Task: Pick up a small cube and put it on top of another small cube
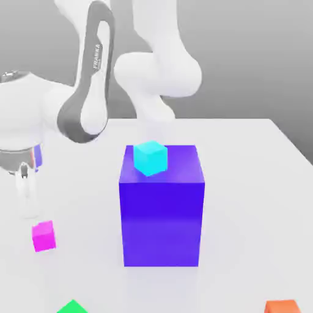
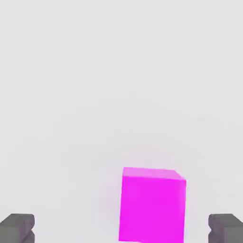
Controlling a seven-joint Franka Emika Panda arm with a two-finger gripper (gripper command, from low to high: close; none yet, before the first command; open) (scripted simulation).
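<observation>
"First, state the condition of the pincer [image 2: 121, 228]."

"Open. The two dark grey fingers stand wide apart in the hand view, and nothing is gripped between them."

"Specify the location of the small plain magenta-pink cube [image 1: 43, 236]."

"It sits on the smooth, pale desk [image 1: 244, 208], toward the exterior view's left. The pincer is above it and near it, with a gap between the fingertips and the cube in that view. In the hand view, one broad face and a narrow adjoining face of the cube are visible."

"Identify the large component."

"A big, glossy blue-violet block [image 1: 162, 223], upright on the desk, at the middle of the exterior view. The magenta-pink cube is well apart from it, on the exterior view's left."

"List the remaining cubes."

"One small plain cyan cube [image 1: 150, 158] rests on the top face of the block, nearer that face's left side as seen in the exterior view. One small orange cube [image 1: 282, 307] is at the lower right of the same view, partly cut off by the edge."

"And the green item?"

"A bright green object [image 1: 73, 307], lower left in the exterior view. Only a pointed portion is visible; its full shape cannot be determined."
</observation>
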